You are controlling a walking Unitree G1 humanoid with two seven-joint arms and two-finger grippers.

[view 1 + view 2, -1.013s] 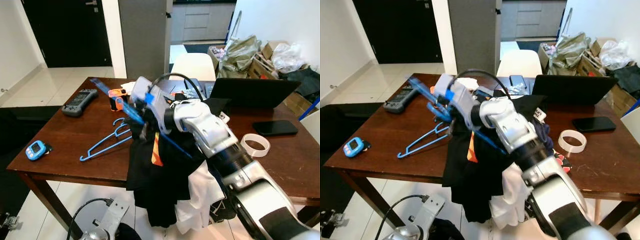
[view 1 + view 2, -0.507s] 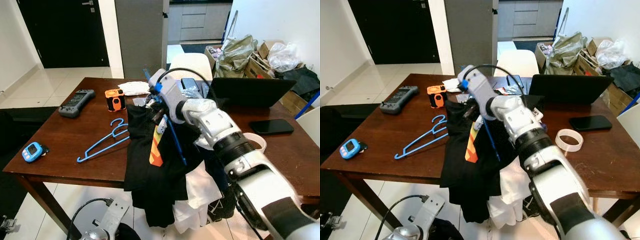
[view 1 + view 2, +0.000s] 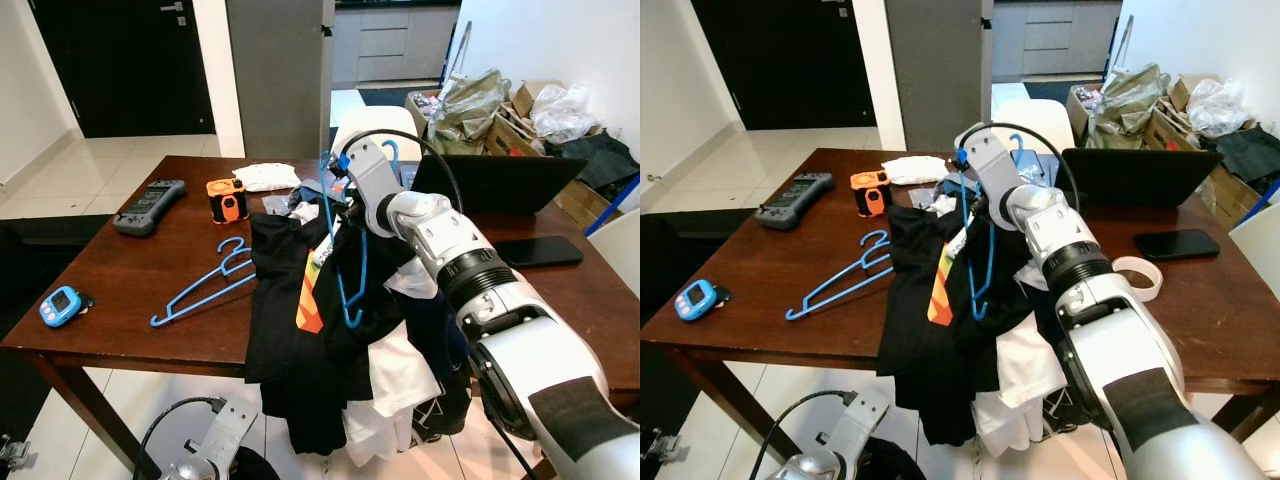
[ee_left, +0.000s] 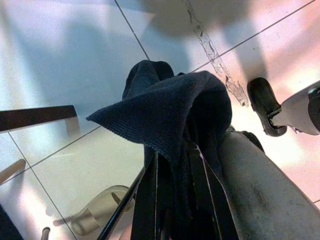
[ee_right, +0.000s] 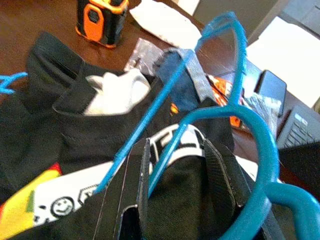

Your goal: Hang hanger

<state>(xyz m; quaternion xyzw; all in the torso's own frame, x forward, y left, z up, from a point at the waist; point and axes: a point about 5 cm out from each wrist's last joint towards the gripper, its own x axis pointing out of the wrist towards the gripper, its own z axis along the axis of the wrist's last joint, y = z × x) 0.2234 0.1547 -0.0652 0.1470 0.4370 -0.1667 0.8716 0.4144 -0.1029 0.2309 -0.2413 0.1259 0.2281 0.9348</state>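
Observation:
My right gripper [image 3: 340,195] reaches over the middle of the brown table [image 3: 120,270], shut on a blue hanger [image 3: 347,262] that dangles almost upright, its hook [image 3: 390,152] up by the wrist. In the right wrist view the hanger's blue wire [image 5: 150,112] runs between the two black fingers [image 5: 137,185]. A black shirt with an orange and white print [image 3: 300,300] and white cloth [image 3: 395,375] hang in a bundle below this arm. A second blue hanger [image 3: 205,288] lies flat on the table to the left. My left gripper [image 4: 175,200] hangs low above floor tiles, shut on dark blue cloth [image 4: 170,110].
On the table are an orange device [image 3: 227,200], a grey controller [image 3: 150,205], a small blue gadget [image 3: 60,305], a folded white cloth [image 3: 265,176], a laptop [image 3: 495,180], a phone [image 3: 545,250] and a tape roll [image 3: 1137,276]. A white chair [image 3: 375,125] and piled bags [image 3: 480,100] stand behind.
My right arm swung the blue hanger from the left to the right and farther over the table. The hanger turned from slanting to hanging upright.

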